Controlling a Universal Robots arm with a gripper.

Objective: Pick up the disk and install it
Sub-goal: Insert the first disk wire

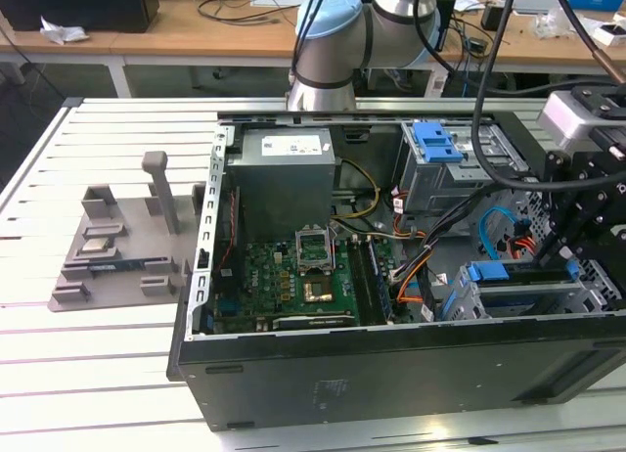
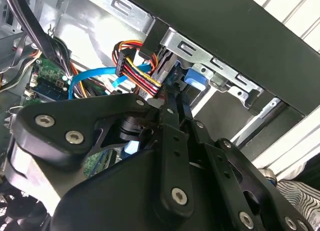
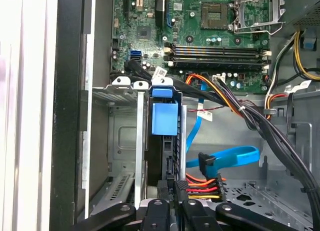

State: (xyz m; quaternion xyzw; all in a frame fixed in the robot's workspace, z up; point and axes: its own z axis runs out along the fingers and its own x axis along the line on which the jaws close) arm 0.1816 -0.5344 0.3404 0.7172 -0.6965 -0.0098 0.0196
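We see the end effector [image 3: 172, 203] pinched narrowly on the rear edge of the disk [image 3: 162, 141], which stands edgewise in the cage bay directly ahead. We judge it rigid, dense, shock-sensitive; grip its edges.

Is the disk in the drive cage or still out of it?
In. In the first wrist view the disk stands on edge inside the drive cage, its blue bracket at the cage's edge, with the gripper at its other end.

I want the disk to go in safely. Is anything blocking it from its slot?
Nothing visible blocks it. In the first wrist view the disk already stands inside the metal cage, with the gripper at its edge. The coloured wires lie right beside the gripper, outside the slot.
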